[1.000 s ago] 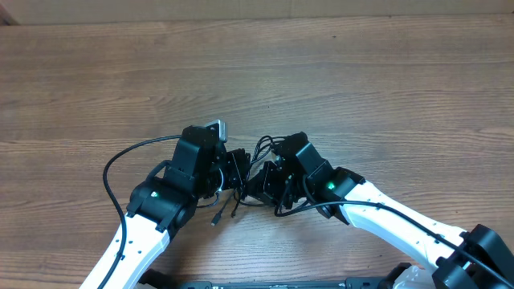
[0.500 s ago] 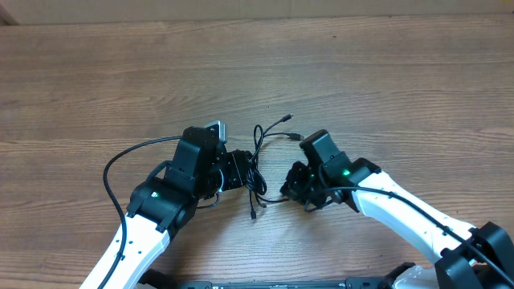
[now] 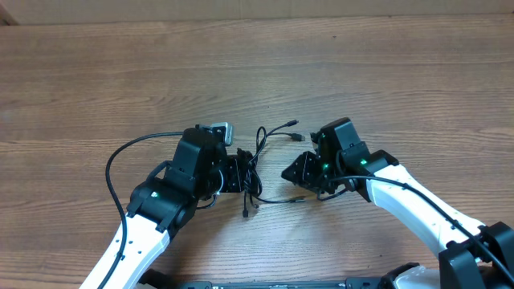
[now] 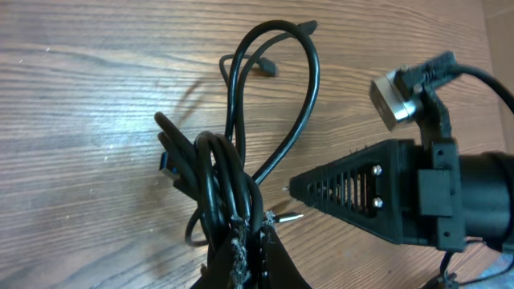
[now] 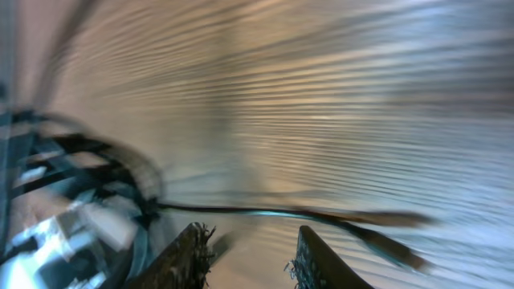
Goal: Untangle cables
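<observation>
The cables are a bunch of thin black cords. My left gripper is shut on the bunch, pinched between its fingertips. Loops rise from the grip to a plug. One end hangs toward the front, and a strand sticks out to the right above the table. My right gripper stands a little to the right of the bunch, open and holding nothing. In the blurred right wrist view a cord runs across just beyond the open fingers.
The wooden table stretches away behind both arms. A thicker black wire of the left arm loops out to the left. The right arm's finger shows close beside the bunch in the left wrist view.
My right gripper has pulled away to the right from the bunch, drawing a strand out, and has now opened and let go. The left gripper stays shut on the bunch.
</observation>
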